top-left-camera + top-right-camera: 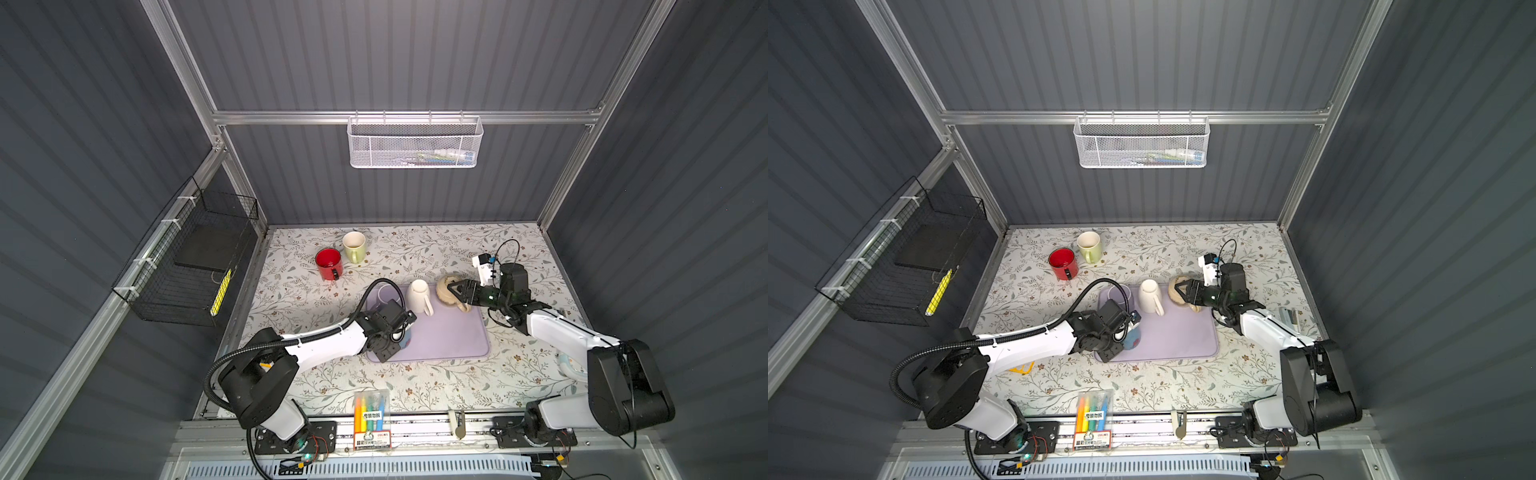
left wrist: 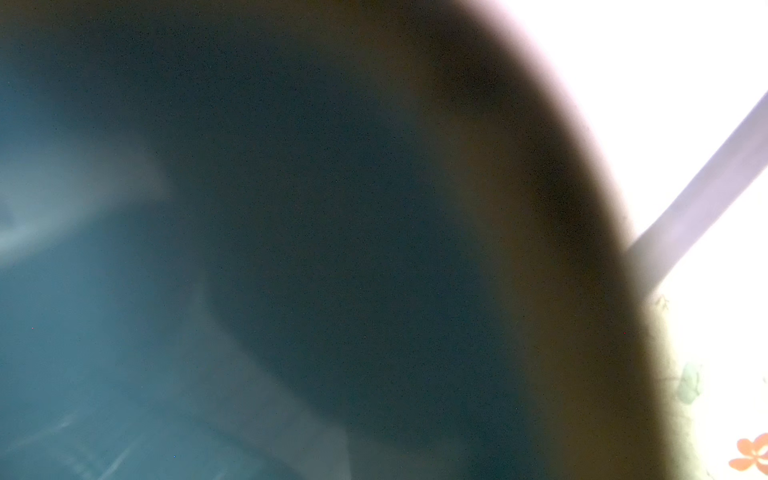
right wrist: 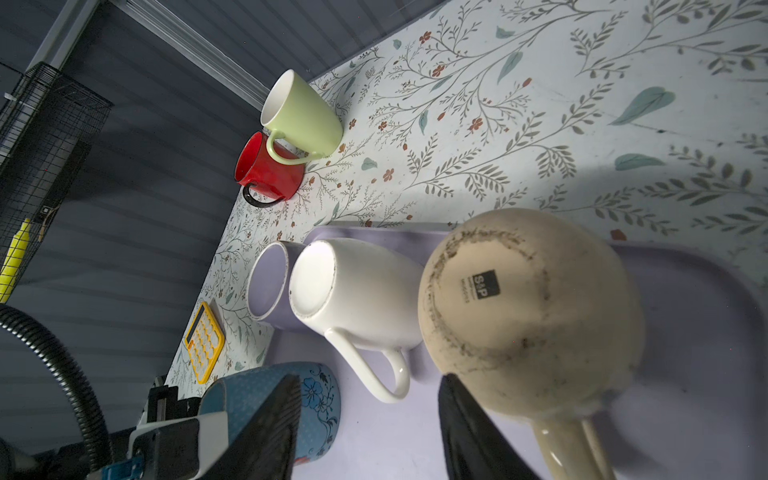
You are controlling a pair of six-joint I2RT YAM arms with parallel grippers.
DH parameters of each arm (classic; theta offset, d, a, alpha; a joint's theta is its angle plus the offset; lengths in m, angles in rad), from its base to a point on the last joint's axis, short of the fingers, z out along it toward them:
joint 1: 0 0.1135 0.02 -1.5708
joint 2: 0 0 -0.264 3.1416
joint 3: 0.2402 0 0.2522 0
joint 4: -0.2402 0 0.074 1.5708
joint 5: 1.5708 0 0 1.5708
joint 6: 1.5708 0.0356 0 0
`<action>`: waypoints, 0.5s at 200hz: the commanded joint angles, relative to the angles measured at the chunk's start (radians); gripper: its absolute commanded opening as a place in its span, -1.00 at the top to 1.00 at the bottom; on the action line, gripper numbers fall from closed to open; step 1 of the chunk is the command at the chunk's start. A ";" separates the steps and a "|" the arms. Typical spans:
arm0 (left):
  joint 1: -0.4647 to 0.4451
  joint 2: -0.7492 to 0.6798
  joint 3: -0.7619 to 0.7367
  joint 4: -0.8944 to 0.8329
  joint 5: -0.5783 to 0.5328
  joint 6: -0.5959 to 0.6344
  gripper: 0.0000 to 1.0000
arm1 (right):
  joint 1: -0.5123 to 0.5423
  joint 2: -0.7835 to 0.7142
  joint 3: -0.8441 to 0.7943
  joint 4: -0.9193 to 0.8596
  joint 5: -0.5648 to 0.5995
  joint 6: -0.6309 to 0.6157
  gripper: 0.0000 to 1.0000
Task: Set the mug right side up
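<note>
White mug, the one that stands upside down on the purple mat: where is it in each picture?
In both top views: the white mug stands at the middle, on the far part of the purple mat.
Left wrist: not in it; only a blurred close surface.
Right wrist: at the middle, base toward the camera.
Shared landmark: the beige mug beside it.

Dark ribbed walls (image 1: 395, 62), aluminium frame (image 1: 291, 117), floral tabletop (image 1: 457, 249); white mesh basket (image 1: 415, 143) holds perhaps tubes.

Marker pack (image 1: 371, 409), yellow calculator (image 3: 204, 342), black wire basket (image 1: 174, 308)
</note>
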 commanded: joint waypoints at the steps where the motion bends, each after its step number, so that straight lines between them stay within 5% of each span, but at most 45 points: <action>1: -0.002 -0.034 -0.021 -0.031 0.002 -0.023 0.41 | -0.005 -0.010 -0.010 0.024 -0.014 0.006 -0.11; 100: -0.001 -0.074 -0.047 0.004 -0.013 -0.099 0.29 | -0.007 -0.015 -0.016 0.042 -0.022 0.018 -0.12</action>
